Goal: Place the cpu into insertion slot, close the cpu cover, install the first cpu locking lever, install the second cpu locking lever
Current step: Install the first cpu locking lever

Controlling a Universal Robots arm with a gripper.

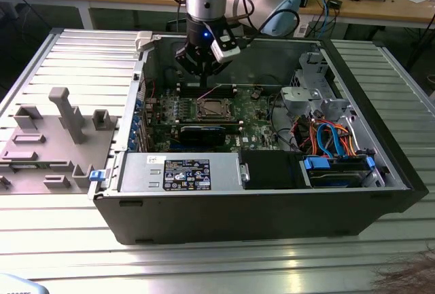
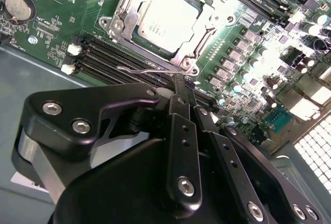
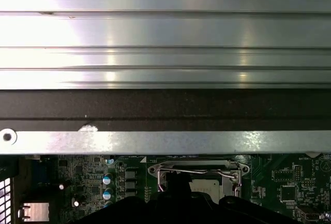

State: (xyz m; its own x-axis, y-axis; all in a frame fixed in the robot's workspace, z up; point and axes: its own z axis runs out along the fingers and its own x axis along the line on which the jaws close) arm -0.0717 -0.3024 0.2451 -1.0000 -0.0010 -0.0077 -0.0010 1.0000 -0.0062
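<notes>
The cpu [image 2: 168,17] sits seated in the insertion slot [image 2: 135,36], with the cpu cover [image 2: 199,33] lying closed around it on the green motherboard [image 2: 62,27] inside the open computer case [image 1: 380,192]. A thin wire locking lever [image 2: 142,71] runs along the socket edge nearest the gripper [image 2: 178,87], which hangs directly above that edge, fingers drawn together and grasping nothing.

Open PC case [image 1: 380,199] lies on its side on the ribbed metal counter [image 1: 204,267]. Inside: power supply [image 1: 180,172] along the near wall, blue/orange cable bundle [image 1: 329,138] at exterior view's right. Grey plastic fixture [image 1: 58,138] sits on the counter at exterior view's left. Coin cell [image 2: 18,6] on the green board.
</notes>
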